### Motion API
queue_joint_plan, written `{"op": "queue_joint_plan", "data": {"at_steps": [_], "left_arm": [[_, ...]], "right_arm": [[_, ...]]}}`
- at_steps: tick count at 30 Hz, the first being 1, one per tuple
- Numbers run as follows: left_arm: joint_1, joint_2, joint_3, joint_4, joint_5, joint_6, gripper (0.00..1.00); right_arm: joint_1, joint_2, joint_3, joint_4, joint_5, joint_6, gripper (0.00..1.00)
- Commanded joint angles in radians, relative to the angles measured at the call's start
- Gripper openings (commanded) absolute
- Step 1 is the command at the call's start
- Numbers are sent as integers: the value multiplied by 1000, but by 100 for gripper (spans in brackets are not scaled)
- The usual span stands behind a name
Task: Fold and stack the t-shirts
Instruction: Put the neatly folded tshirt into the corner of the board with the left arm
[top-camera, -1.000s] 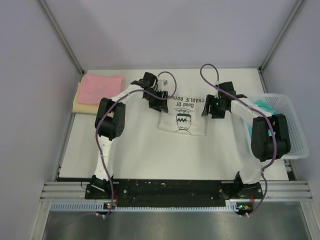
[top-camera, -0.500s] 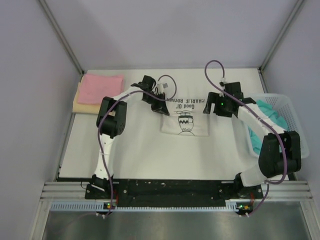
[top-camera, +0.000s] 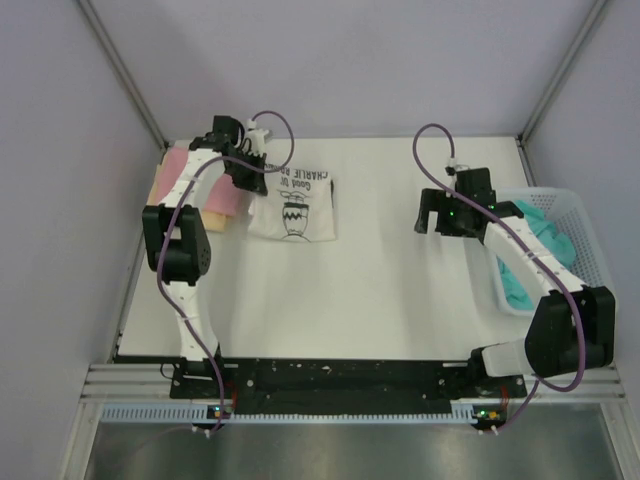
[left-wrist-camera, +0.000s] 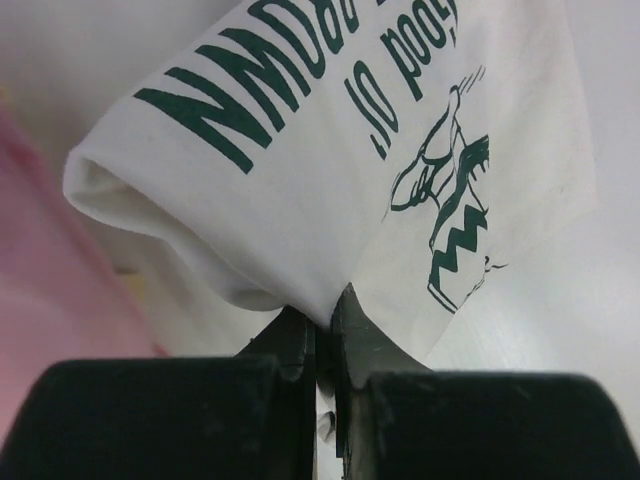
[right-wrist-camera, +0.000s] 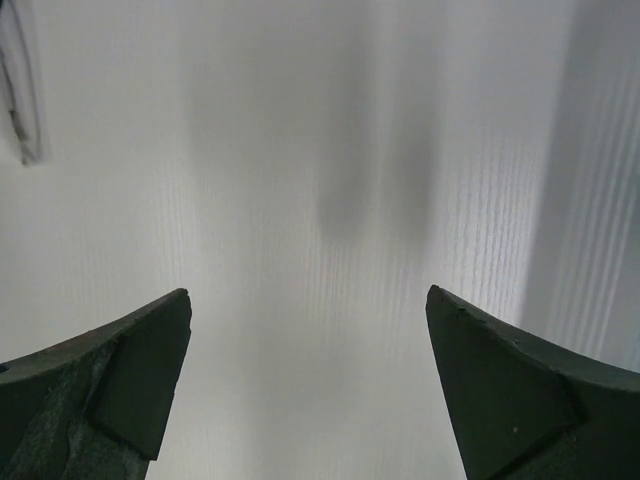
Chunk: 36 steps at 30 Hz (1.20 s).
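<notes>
At eleven o'clock on table (top-camera: 380, 300): printed tee (top-camera: 293, 207), far-left corner pinched in left gripper (top-camera: 248, 180). Just left, at ten: stacked tees (top-camera: 222, 196). At three: basket (top-camera: 590, 250) holding another tee (top-camera: 520, 280), right gripper (top-camera: 428, 218) beside it at nine.

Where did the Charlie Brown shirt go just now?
The left gripper, shut on the folded white printed t-shirt, carried it left, toward the pink folded t-shirt. The right gripper, open, stayed behind near the white mesh basket. Pink shirt and basket didn't move.

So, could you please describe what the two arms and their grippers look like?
The left arm and right arm have white links, black joints and looping purple cables. The left gripper and right gripper are black with tapered fingers; the right shows a green light.
</notes>
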Motion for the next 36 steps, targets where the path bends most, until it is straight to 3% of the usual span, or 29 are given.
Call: {"op": "queue_joint_plan", "data": {"at_steps": [1, 15, 28, 36], "left_arm": [[2, -67, 117, -104, -200, 178, 0], [4, -175, 252, -124, -615, 388, 0], [44, -237, 303, -92, -711, 534, 0], [145, -169, 309, -60, -707, 529, 0]], "right_arm": [[-7, -35, -2, -10, 29, -30, 99], [-8, -29, 1, -26, 61, -58, 99], [-7, -26, -5, -27, 75, -64, 99], [-7, -24, 0, -29, 78, -70, 99]]}}
